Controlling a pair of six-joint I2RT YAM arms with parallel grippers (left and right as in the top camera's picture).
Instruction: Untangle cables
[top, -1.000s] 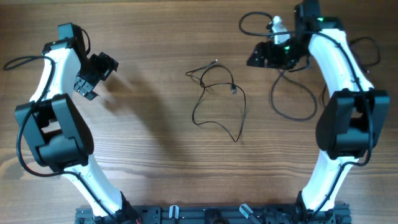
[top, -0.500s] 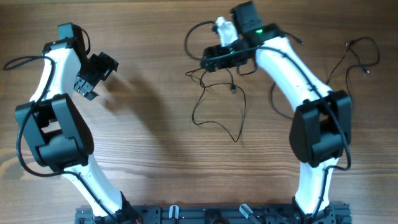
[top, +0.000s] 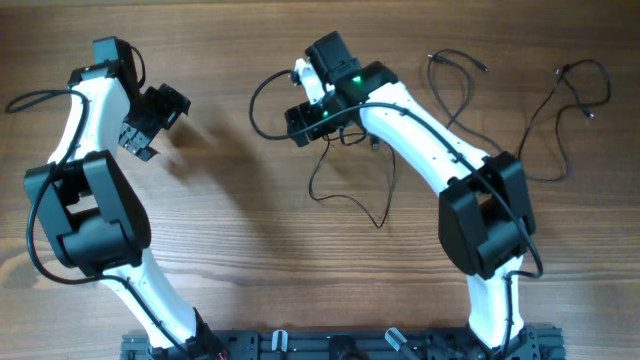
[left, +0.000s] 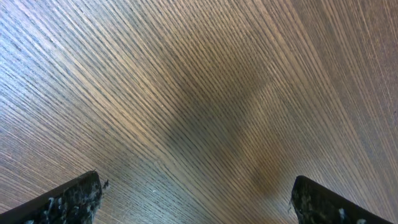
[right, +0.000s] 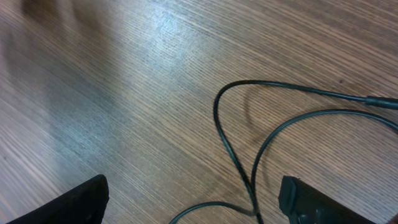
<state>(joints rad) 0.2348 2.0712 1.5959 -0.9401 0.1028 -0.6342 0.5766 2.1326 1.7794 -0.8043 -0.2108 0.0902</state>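
Note:
Thin black cables lie on the wooden table. One forms a loose loop (top: 345, 196) at the centre, and two more trail at the far right (top: 460, 60) (top: 548, 120). My right gripper (top: 296, 120) hovers over the top of the central loop, jaws open. In the right wrist view two cable strands (right: 292, 87) (right: 273, 134) curve and cross on the wood between the spread fingertips, and the right gripper (right: 196, 200) holds nothing. My left gripper (top: 150, 118) is at the far left, open. The left wrist view shows only bare wood ahead of the left gripper (left: 196, 202).
A thicker black wire (top: 262, 100) from the right arm loops out to the left of its wrist. The right arm's white links (top: 430, 140) stretch across the table's upper middle. The left arm's own wire (top: 30, 100) trails off the left edge.
The right arm has swung left from right of the table's upper middle to the top of the central cable loop, its jaws opening slightly wider. The left arm has not moved.

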